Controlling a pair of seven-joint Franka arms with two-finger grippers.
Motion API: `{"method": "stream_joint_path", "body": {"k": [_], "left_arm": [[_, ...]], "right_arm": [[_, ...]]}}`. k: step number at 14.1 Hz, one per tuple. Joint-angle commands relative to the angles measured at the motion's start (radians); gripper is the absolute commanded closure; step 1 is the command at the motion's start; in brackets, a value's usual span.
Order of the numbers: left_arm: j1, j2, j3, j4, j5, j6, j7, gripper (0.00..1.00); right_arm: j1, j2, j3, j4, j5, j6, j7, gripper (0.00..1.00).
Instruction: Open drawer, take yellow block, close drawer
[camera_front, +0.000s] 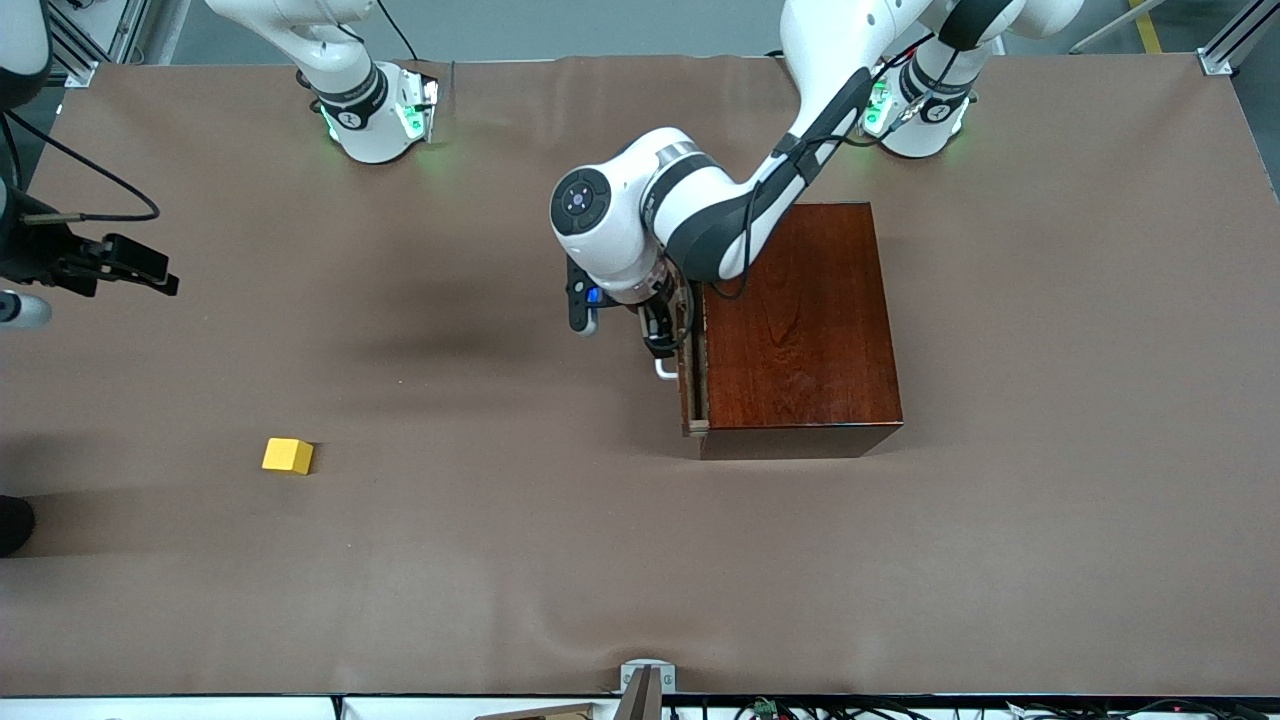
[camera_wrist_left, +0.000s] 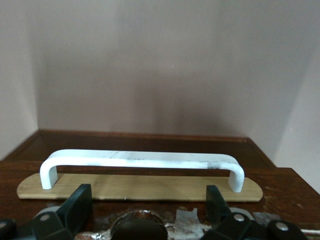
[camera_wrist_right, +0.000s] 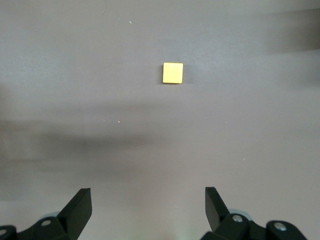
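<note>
Sitting nearly shut in the wooden box (camera_front: 805, 325), the drawer (camera_front: 692, 370) is showing only a thin strip of pale tray at the box's face toward the right arm's end of the table. Its white handle (camera_wrist_left: 142, 164) is lying just ahead of the left gripper (camera_front: 660, 335), whose two fingers (camera_wrist_left: 77, 205) are standing spread wide and holding nothing, apart from the bar. The left arm is reaching down from its base over the box's upper corner. The yellow block (camera_front: 288, 456) is resting on the brown table (camera_front: 500, 560), well apart from the box at about 8 o'clock from it, nearer the front camera. The right gripper (camera_wrist_right: 147, 210) is hanging well clear of the block, fingers spread and empty, at the table's right-arm end.
</note>
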Motion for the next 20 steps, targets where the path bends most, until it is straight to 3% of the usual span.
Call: {"method": "stream_joint_path", "body": {"k": [1, 7, 12, 15, 18, 20], "left_arm": [[0.000, -0.021, 0.013, -0.016, 0.045, -0.081, 0.003, 0.00], [-0.002, -0.025, 0.014, -0.013, 0.056, -0.133, -0.018, 0.00], [-0.002, -0.048, 0.005, -0.007, 0.049, 0.135, -0.217, 0.00], [0.025, -0.155, 0.010, -0.011, 0.039, 0.141, -0.489, 0.00], [0.155, -0.278, 0.013, -0.018, -0.078, 0.077, -0.857, 0.00], [0.235, -0.330, 0.013, -0.019, -0.084, 0.033, -1.062, 0.00]], "right_arm": [[-0.007, -0.004, -0.004, 0.051, 0.013, -0.015, 0.001, 0.00], [-0.028, -0.006, -0.004, 0.093, 0.013, -0.021, 0.000, 0.00], [-0.030, -0.001, -0.006, 0.093, 0.004, -0.016, -0.002, 0.00], [-0.030, 0.002, -0.004, 0.094, 0.006, -0.016, -0.002, 0.00], [-0.028, 0.003, -0.004, 0.093, 0.007, -0.016, -0.002, 0.00], [-0.031, 0.003, -0.004, 0.094, 0.006, -0.016, -0.002, 0.00]]}}
